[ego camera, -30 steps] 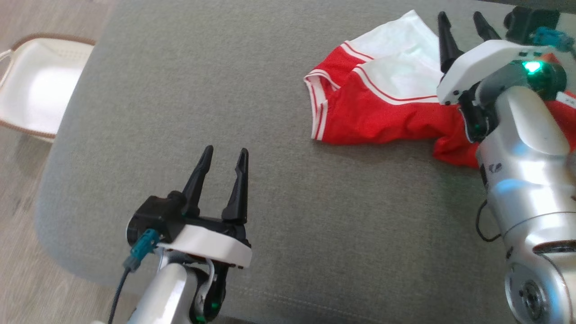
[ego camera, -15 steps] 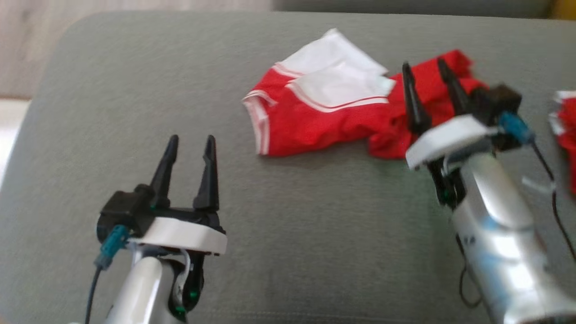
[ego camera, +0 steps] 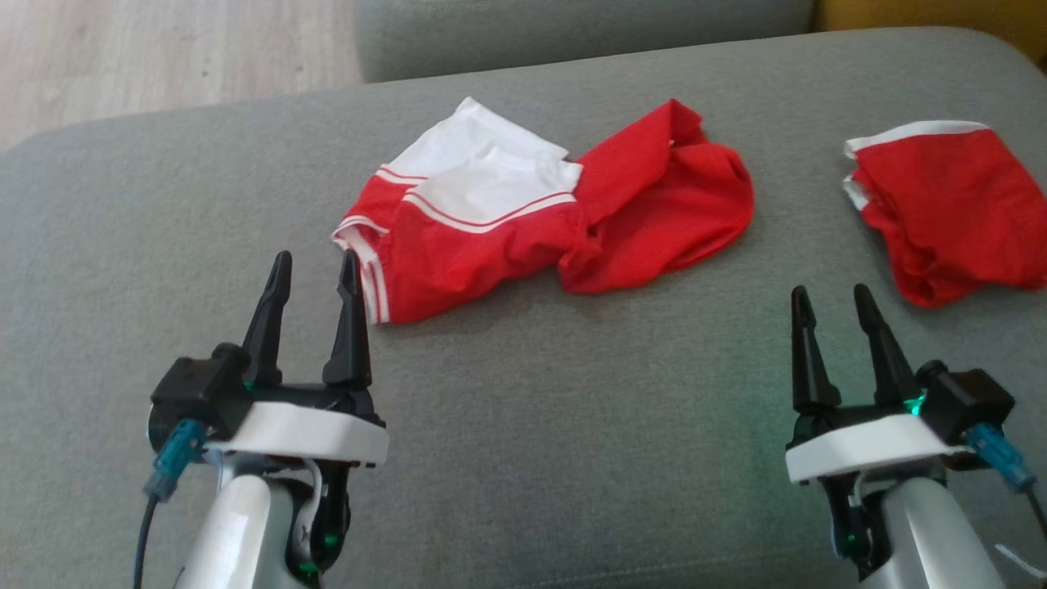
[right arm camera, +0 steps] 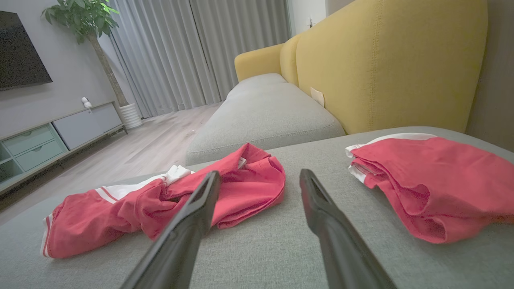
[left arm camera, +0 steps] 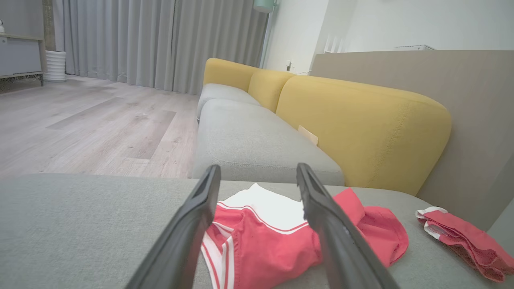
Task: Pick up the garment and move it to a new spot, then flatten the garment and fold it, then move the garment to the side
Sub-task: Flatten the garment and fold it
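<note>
A crumpled red-and-white garment [ego camera: 532, 221] lies upper centre on a grey sofa seat [ego camera: 572, 425] (a separate red bundle [ego camera: 949, 204] sits upper right). Below, the left gripper [ego camera: 315, 270] and right gripper [ego camera: 829, 298] hover, jaws spread, empty. The pick-up looks unstarted; the next move calls for reaching forward and pinching the cloth.

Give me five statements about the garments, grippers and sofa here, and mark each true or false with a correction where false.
1. The crumpled red-and-white fabric garment lies on the grey upholstered sofa cushion. True.
2. The left gripper is shut on that garment. False: its jaws stand open and hold nothing.
3. A second red fabric garment with white trim lies apart from the first, to the robot's right. True.
4. The right gripper is clamped on the second garment. False: it is open, with bare cushion around its fingers.
5. The sofa's padded fabric backrest is blue. False: it is yellow.
</note>
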Controlling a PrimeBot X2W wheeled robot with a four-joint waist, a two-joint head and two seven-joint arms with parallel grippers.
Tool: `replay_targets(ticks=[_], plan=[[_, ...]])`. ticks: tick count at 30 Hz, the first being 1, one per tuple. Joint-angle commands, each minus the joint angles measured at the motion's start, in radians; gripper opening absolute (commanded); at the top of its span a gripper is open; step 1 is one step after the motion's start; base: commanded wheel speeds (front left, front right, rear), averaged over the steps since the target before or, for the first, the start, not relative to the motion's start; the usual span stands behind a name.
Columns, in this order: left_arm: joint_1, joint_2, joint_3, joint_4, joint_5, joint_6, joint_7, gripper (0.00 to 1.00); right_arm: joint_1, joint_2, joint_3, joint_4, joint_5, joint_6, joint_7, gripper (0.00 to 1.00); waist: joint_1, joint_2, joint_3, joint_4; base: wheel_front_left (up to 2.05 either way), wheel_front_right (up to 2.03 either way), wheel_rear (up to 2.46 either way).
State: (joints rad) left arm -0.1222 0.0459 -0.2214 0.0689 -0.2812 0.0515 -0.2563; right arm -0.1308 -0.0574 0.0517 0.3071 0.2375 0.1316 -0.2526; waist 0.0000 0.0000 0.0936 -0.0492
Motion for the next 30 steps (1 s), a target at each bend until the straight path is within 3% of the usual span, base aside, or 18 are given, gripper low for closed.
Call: replay_targets(ticks=[1,14,18,25,30], plan=[[-0.026,0.004,0.033,-0.037,0.015,-0.007,-0.006,1.0,-0.026,0.007,0.028,-0.049,0.0,-0.001,-0.009,1.0,0.0,0.0,-0.007,-0.013,0.0,0.0,0.0],[-0.079,0.005,0.026,0.033,0.075,-0.037,-0.006,1.0,-0.022,0.007,0.03,-0.092,0.018,-0.001,-0.001,1.0,0.0,0.0,0.044,-0.046,0.0,0.0,0.0],[-0.197,0.024,0.003,0.164,0.126,-0.06,-0.005,1.0,-0.033,0.007,0.041,-0.093,0.026,-0.001,-0.002,1.0,0.0,0.0,0.09,-0.064,0.0,0.0,0.0],[-0.483,0.048,-0.062,0.423,0.201,-0.097,0.108,1.0,-0.062,0.007,0.07,-0.087,0.036,-0.001,-0.004,1.0,0.0,0.0,0.17,-0.116,0.0,0.0,0.0],[-0.612,0.065,-0.077,0.579,0.234,-0.09,0.168,1.0,-0.078,0.007,0.086,-0.088,0.043,-0.001,-0.006,1.0,0.0,0.0,0.208,-0.143,0.0,0.0,0.0]])
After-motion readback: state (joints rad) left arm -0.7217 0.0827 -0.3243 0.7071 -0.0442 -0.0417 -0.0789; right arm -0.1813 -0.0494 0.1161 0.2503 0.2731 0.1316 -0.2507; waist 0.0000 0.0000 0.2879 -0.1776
